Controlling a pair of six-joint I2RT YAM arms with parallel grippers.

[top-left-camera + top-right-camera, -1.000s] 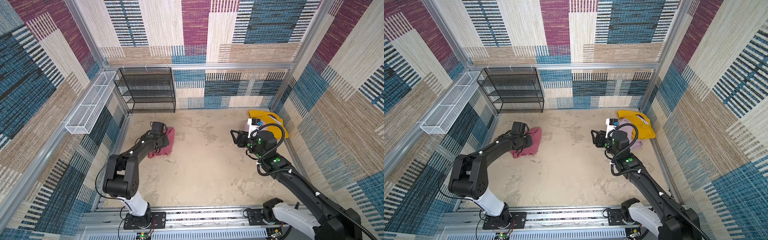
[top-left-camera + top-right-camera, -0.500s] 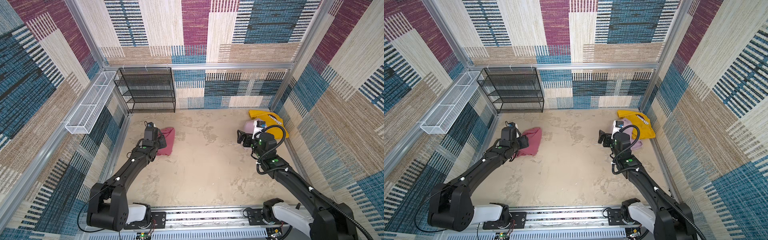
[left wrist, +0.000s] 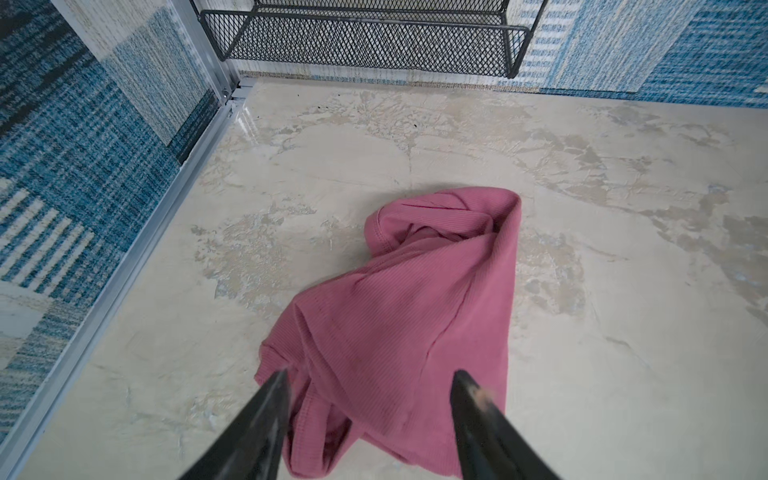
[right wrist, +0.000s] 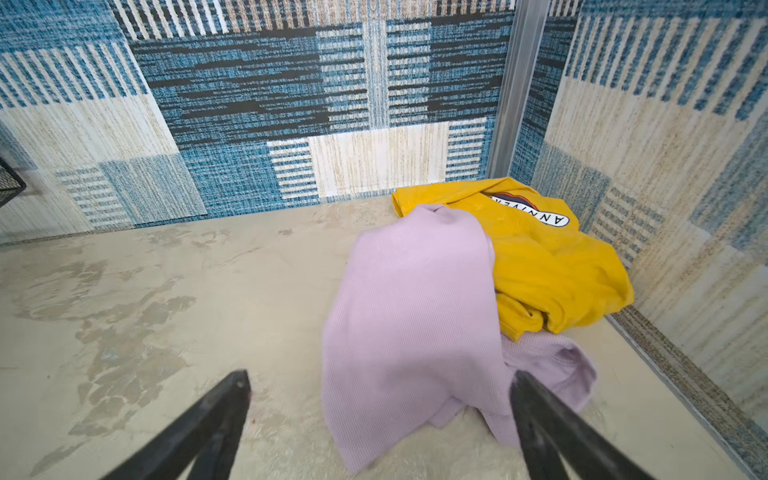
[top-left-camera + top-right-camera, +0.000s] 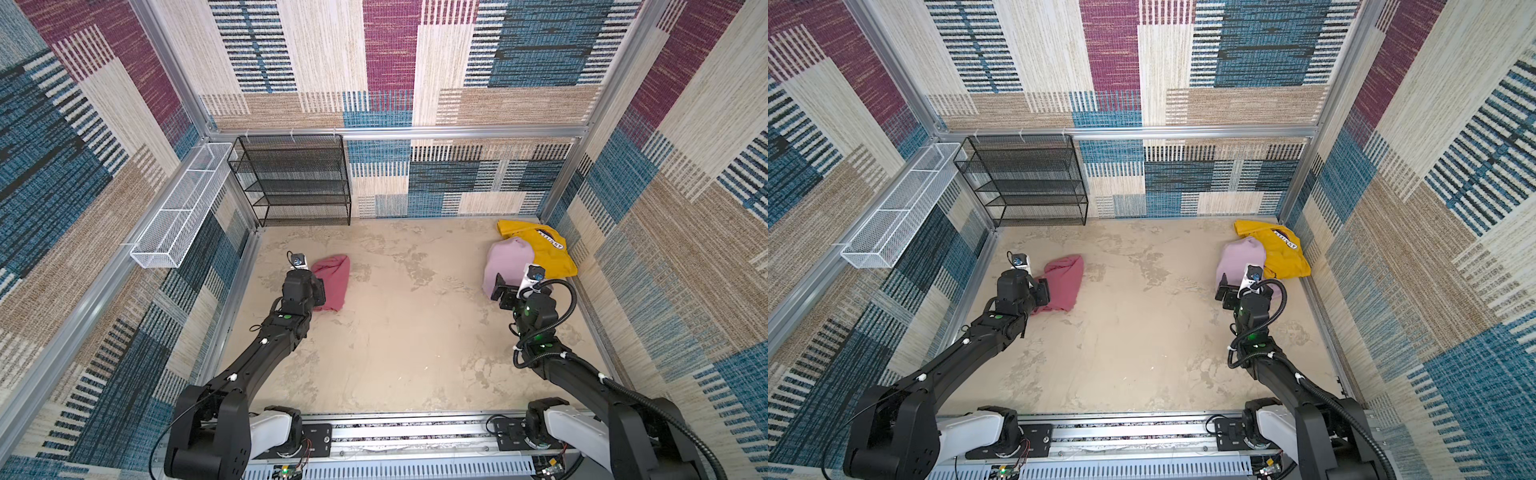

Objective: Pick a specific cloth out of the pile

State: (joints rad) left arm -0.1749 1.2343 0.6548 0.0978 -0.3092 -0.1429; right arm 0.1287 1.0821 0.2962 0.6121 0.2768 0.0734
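Two black robot arms reach into a cell walled with woven patchwork carpet in blue, cream, tan and plum. Three soft garments lie on the mottled beige floor [image 5: 395, 332], one of each colour.

The cloth [image 5: 334, 278], a single dusty rose-pink piece of fine ribbed knit, lies alone on the left side of the floor. It is crumpled into a rough triangle with a rolled hem at its far end, well apart from the pile [image 5: 1262, 257]. The left gripper [image 3: 370, 378] hovers well above the cloth's near left edge with its two thin, dark, tapered fingers spread apart. The fabric lies slack on the floor between them, so nothing is grasped.

The pile sits in the far right corner and counts two garments. One is a pale lilac cloth [image 4: 407, 316], ribbed and draped in a long fold. The other is a mustard-yellow garment [image 4: 540, 266], smoother, bunched against the walls, with one oval printed label. The lilac cloth overlaps the yellow garment's near side. The right gripper [image 4: 380, 380] is near the pile, its two fingers released wide, one over bare floor and one over the lilac cloth's edge, holding nothing.

Against the back wall stands one black metal mesh shelf rack [image 5: 299, 178] with several tiers, and one long white wire basket [image 5: 178, 216] hangs on the left wall
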